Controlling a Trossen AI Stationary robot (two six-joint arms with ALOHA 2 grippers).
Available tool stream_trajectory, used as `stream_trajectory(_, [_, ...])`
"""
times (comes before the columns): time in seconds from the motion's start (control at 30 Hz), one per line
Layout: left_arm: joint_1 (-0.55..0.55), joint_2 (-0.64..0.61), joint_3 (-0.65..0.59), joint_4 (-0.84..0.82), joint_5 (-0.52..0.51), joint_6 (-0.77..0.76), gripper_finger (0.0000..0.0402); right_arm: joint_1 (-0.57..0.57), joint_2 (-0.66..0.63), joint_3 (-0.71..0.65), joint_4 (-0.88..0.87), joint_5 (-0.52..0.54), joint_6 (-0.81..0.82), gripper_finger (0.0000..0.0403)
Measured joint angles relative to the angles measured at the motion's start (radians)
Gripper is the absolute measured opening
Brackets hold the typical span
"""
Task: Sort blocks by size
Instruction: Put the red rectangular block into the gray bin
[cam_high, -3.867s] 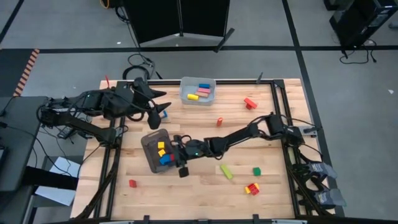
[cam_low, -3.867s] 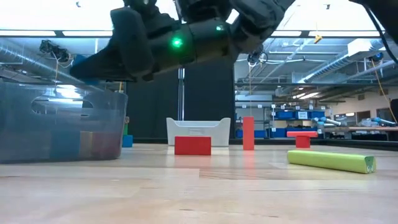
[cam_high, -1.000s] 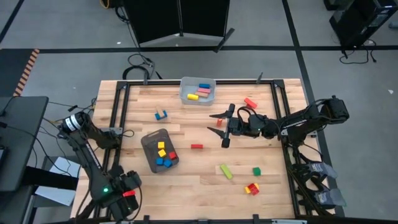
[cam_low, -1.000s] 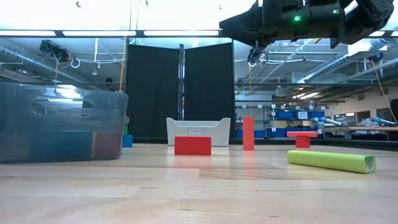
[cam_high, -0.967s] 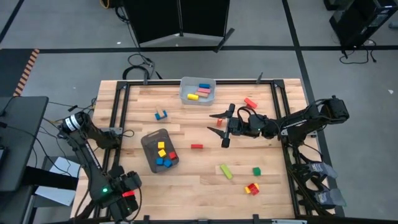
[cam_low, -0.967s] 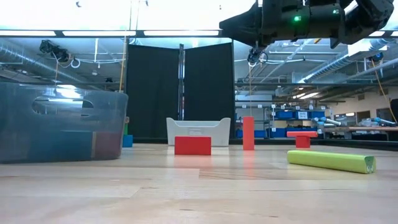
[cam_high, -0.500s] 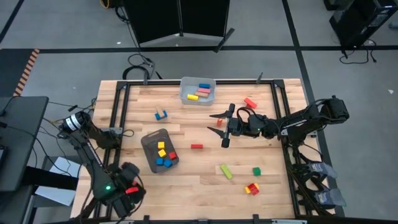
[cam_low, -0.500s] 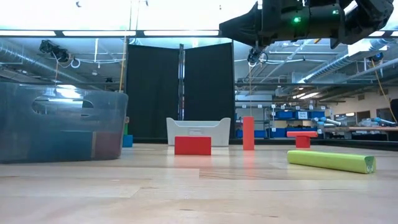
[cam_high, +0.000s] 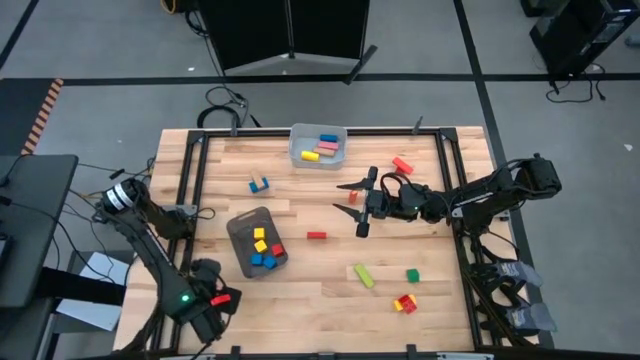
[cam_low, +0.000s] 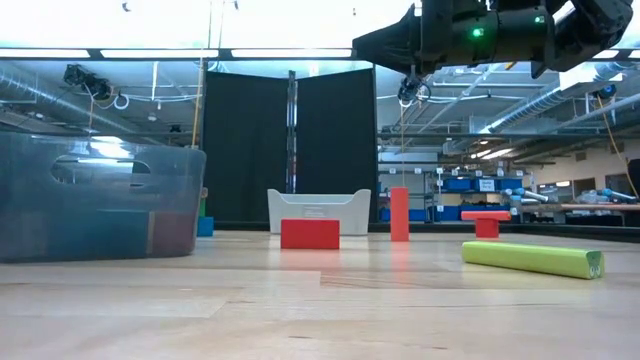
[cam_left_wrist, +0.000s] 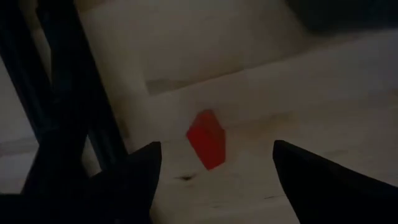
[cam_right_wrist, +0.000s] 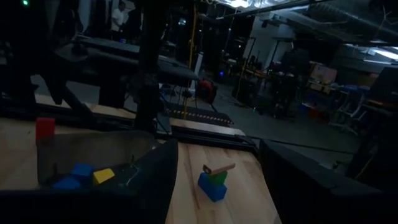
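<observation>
**Left gripper low over red cube at front-left corner; right arm parked mid-table**

Left arm is folded down at the front-left corner of the wooden slatted table. The left gripper has its fingers spread wide with nothing between them, and the small red cube lies on the wood just ahead of them. In the high view the left gripper covers that spot.

Right arm reaches in from the right edge. The right gripper hovers above the table middle, fingers apart, empty.

Versus a second ago: left gripper has shifted inward along the front edge and opened wider. Right arm has not moved.

Around:
- dark grey tray left of centre, holding yellow, blue and red cubes
- light grey-blue bin at the back edge, with pink, yellow and blue bars
- small flat red block just beside the tray
- long green bar, green cube and a red-yellow cluster at front right
- blue piece behind the tray
- red bar near the right gripper
</observation>
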Motion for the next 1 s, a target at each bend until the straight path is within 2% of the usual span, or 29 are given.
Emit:
stream_trajectory(0.73, [-0.015,0.000,-0.201,0.258,0.014,-0.004,0.0315,0.000,0.000,0.000,-0.002,0.000,0.000,0.0227])
stream_trajectory(0.87, [-0.016,0.000,-0.215,0.268,0.014,-0.002,0.0300,0.000,0.000,0.000,-0.004,0.000,0.000,0.0226])
stream_trajectory(1.0, [-0.023,0.000,-0.215,0.270,0.009,-0.002,0.0265,0.000,0.000,0.000,-0.004,0.000,0.000,0.0227])
